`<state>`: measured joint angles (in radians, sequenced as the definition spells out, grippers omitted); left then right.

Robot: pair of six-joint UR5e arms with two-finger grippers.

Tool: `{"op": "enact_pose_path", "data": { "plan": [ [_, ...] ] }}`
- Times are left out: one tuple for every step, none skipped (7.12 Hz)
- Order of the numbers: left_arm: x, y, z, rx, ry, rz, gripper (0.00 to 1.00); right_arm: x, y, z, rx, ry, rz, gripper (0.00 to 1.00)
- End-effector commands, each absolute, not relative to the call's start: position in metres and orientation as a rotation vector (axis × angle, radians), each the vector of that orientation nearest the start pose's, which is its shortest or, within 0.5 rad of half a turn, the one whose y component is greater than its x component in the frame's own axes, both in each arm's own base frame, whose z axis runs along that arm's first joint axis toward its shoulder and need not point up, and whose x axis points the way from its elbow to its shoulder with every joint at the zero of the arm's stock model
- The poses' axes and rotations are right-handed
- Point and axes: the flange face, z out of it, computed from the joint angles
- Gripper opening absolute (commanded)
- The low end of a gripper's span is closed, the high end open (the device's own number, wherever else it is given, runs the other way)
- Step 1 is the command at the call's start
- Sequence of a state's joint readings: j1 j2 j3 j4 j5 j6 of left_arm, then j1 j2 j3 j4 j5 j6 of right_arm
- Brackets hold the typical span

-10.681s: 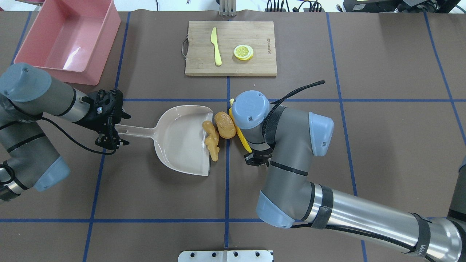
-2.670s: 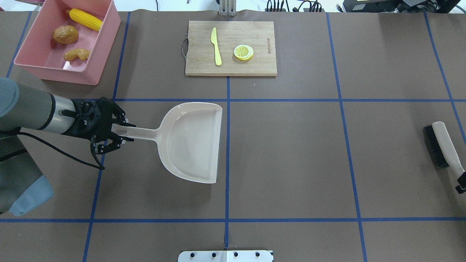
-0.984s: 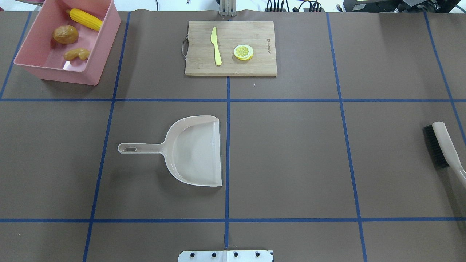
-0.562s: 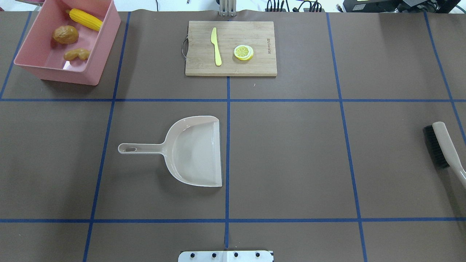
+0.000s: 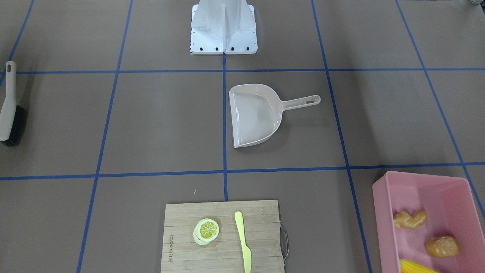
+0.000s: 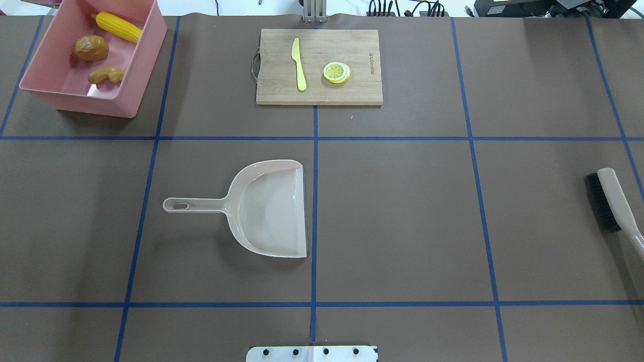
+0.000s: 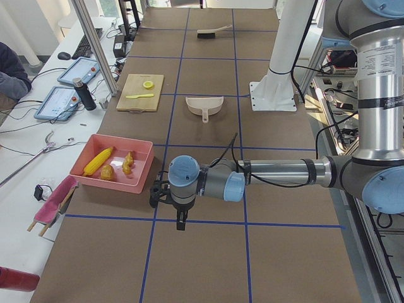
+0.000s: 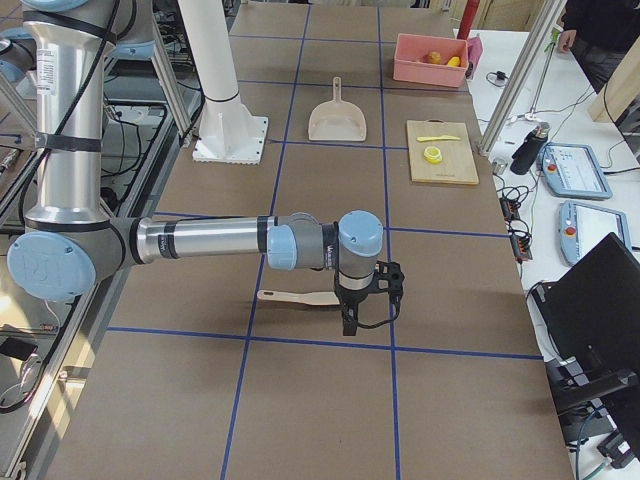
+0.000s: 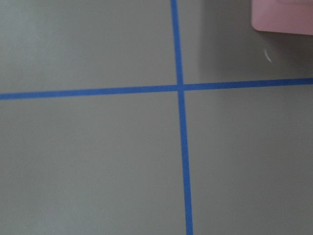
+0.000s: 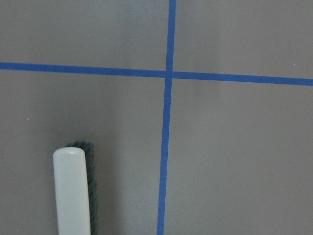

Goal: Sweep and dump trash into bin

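All three pieces of trash, the corn cob (image 6: 118, 27), the potato-like lump (image 6: 90, 48) and the ginger-like piece (image 6: 105, 75), lie inside the bin (image 6: 80, 103), so the job looks done and the remaining risk is disturbance. The left gripper (image 7: 181, 219) hangs well above the tabletop (image 6: 402, 226) near the bin, on its robot-facing side. A careless swing of that arm toward the bin could knock it and shift or spill the trash. The right gripper (image 8: 365, 312) is well apart from the bin, far past the dustpan (image 6: 271, 211), beside the brush (image 6: 609, 201). I cannot tell how far either gripper is open, but the right one does not grip the brush. A pull-away would not drag the bristles across the tabletop.
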<state>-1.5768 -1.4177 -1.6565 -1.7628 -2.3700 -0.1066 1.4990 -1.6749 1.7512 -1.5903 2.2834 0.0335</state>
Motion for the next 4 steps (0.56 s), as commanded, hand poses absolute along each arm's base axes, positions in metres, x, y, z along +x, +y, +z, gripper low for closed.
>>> {"op": "enact_pose_path", "data": {
  "plan": [
    [-0.0937,-0.3938,0.6927,0.046,0.805,-0.16,0.99,0.0426,-0.4417,0.6281,0.034,-0.694,-0.094,1.0],
    [-0.0949,-0.3931,0.6911,0.05,0.807,-0.162,0.99,0.043,-0.4422,0.6293,0.028,-0.69,-0.082,1.0],
    [-0.0954,-0.3919,0.69,0.053,0.807,-0.161,0.99,0.043,-0.4422,0.63,0.027,-0.69,-0.081,1.0],
    [-0.0954,-0.3924,0.6845,0.063,0.808,-0.157,0.99,0.043,-0.4422,0.63,0.027,-0.69,-0.081,1.0]
  ]
}}
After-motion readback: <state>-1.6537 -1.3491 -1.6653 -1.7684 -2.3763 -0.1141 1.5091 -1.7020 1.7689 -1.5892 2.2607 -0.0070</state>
